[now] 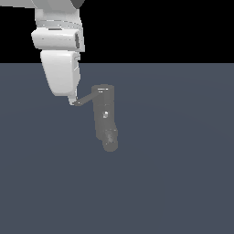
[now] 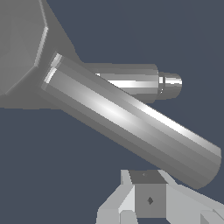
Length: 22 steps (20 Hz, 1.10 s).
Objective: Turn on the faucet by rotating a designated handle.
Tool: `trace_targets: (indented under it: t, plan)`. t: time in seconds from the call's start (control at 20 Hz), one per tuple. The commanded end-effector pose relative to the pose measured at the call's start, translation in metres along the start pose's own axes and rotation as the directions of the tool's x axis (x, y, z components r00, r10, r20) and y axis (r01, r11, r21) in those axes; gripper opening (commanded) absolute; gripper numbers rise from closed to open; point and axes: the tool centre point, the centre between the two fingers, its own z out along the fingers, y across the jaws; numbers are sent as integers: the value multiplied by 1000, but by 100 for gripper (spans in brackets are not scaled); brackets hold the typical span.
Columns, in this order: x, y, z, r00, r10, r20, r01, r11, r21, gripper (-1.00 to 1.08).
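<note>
The faucet (image 1: 103,114) is a dull grey upright cylinder with a stubby round spout (image 1: 110,140) at its lower end. The handle (image 1: 83,99) is a thin grey rod sticking out from the cylinder's top toward the exterior view's left. My gripper (image 1: 72,102) hangs from the white arm, its tip at the handle's free end, touching or nearly so. In the wrist view the handle (image 2: 131,120) crosses the picture as a thick rod, just beyond my gripper (image 2: 148,192). The fingers sit together with no gap and hold nothing. The faucet's top (image 2: 19,43) fills one corner.
The faucet stands on a flat dark blue-grey floor (image 1: 183,160). The white arm (image 1: 59,59) comes down from above at the exterior view's left. The background above the floor is black. The spout stub (image 2: 144,81) shows behind the handle in the wrist view.
</note>
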Motion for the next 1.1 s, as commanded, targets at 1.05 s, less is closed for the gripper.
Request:
trace_targets:
  t: [1.05]
  plan:
    - [75, 34, 0, 1000, 4, -1, -4, 1000, -2, -100]
